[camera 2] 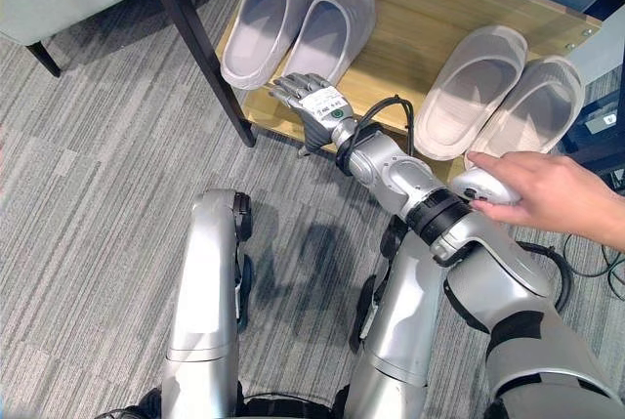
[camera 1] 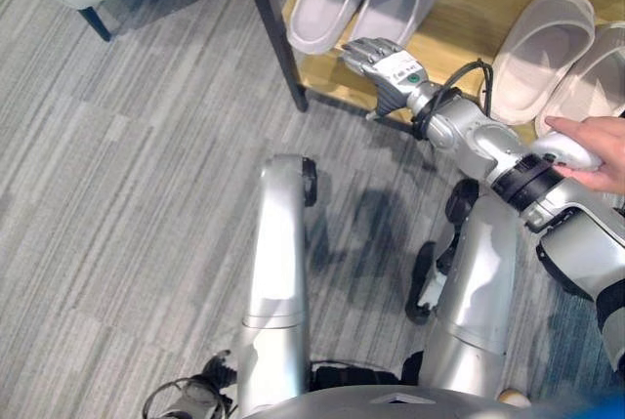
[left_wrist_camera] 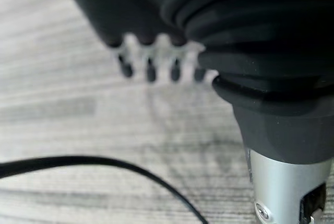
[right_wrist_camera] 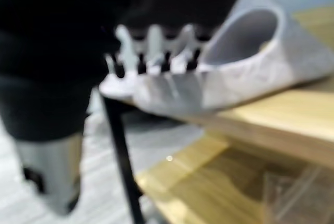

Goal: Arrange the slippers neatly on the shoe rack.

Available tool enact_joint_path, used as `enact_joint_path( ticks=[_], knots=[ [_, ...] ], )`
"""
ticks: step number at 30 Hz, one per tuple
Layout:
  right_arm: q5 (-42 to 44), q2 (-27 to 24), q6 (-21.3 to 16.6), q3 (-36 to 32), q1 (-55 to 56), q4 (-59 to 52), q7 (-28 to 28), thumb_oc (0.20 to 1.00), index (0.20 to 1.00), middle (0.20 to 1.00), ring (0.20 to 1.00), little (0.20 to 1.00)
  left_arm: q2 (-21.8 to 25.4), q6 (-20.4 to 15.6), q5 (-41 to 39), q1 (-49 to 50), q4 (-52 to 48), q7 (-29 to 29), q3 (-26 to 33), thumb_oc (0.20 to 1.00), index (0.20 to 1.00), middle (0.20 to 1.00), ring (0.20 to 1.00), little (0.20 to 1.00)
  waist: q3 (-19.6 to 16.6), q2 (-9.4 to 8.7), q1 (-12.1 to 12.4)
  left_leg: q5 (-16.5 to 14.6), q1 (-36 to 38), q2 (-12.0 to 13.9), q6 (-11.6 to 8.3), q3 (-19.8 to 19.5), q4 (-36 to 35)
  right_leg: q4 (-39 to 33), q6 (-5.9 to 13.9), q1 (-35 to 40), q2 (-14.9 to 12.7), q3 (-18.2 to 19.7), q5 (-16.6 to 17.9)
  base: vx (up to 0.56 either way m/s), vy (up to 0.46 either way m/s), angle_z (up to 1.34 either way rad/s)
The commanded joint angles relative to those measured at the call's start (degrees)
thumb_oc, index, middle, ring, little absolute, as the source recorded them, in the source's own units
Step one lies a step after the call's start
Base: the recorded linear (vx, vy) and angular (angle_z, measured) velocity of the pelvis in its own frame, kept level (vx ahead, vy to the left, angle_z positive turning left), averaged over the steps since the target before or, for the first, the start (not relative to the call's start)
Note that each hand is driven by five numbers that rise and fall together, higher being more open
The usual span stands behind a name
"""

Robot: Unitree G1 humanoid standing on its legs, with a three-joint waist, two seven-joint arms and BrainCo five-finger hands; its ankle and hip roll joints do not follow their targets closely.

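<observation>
Left hand [left_wrist_camera: 156, 59] hanging open above floor; right hand [camera 2: 311, 97] lying open, touching left slippers [camera 2: 298, 23] on rack [camera 2: 430, 9].

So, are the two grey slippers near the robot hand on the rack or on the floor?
On the rack: both grey slippers lie side by side on the wooden shelf, right robot hand at their heels.

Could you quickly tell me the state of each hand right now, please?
Left hand: open, fingers straight above the floor, holding nothing.
Right hand: open, fingers straight at the heel of a grey slipper on the shoe rack.
</observation>
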Motion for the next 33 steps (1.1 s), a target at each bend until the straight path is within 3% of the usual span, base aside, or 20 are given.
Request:
enact_joint_path(
  ticks=[1, 17, 23, 26, 29, 33],
  knots=[
    [-0.7, -4.4, 5.2, -0.7, -2.0, -0.6, -0.5, 1.0, 1.0, 1.0, 1.0, 1.0, -1.1, 1.0, -1.0, 1.9, 1.4, 1.5, -5.0, 1.0, 1.0, 1.0, 1.0, 1.0, -1.2, 2.21, 3.2, -2.2, 1.9, -1.9, 3.46, 1.7, 1.0, -2.7, -6.42, 3.0, 2.4, 4.7, 12.7, 0.0, 0.0, 0.0],
    [0.5, -7.2, 5.4, -10.0, 2.1, -11.7, -7.3, 1.0, 1.0, 1.0, 1.0, 1.0, -2.0, 0.8, -1.2, 1.9, 1.2, 1.4, -4.2, 1.0, 1.0, 1.0, 1.0, 1.0, -1.2, 1.7, 2.5, -1.8, 1.9, -2.1, 3.36, 1.6, 1.2, -2.4, -6.51, 3.3, 2.6, 4.4, 12.6, 0.0, -0.002, 0.0],
    [-0.7, -11.3, 1.3, -16.9, 9.5, -28.8, -10.5, 1.0, 1.0, 1.0, 1.0, 1.0, -2.3, 0.6, 0.5, 2.6, 0.7, 1.8, -2.4, 1.0, 1.0, 1.0, 1.0, 1.0, -1.2, 1.19, 1.4, -1.5, 1.9, -2.1, 3.2, 1.8, 0.7, -2.3, -6.57, 3.2, 3.0, 4.4, 12.5, 0.0, -0.011, 0.0],
    [-1.0, -12.6, 0.1, -20.9, 15.1, -36.6, -10.5, 1.0, 1.0, 1.0, 1.0, 1.0, -2.5, 0.6, 0.8, 2.7, 0.6, 1.8, -1.8, 1.0, 1.0, 1.0, 1.0, 1.0, -1.2, 0.77, 1.0, -1.5, 1.9, -2.0, 3.29, 1.9, 0.6, -2.0, -6.61, 3.1, 3.1, 4.6, 12.4, 0.0, -0.007, -0.01],
    [0.2, -15.3, -3.7, -26.7, 25.5, -49.0, -9.5, 1.0, 1.0, 1.0, 1.0, 1.0, -2.8, 0.1, 2.0, 3.8, 0.5, 1.4, -0.2, 1.0, 1.0, 1.0, 1.0, 1.0, -1.2, 0.04, -0.3, -1.4, 1.9, -1.9, 3.19, 2.1, 0.3, -1.9, -6.67, 3.0, 3.3, 4.8, 12.3, -0.03, -0.044, -0.01],
    [1.8, -17.1, -5.9, -30.7, 33.2, -54.9, -8.5, 1.0, 1.0, 1.0, 1.0, 1.0, -2.7, -0.2, 2.6, 4.0, 0.7, 1.2, 0.5, 1.0, 1.0, 1.0, 1.0, 1.0, -1.2, -0.17, -0.7, -0.7, 1.9, -2.2, 3.02, 1.8, -0.2, -2.0, -6.47, 3.4, 3.1, 4.7, 12.5, -0.02, -0.044, -0.01]
  ],
)
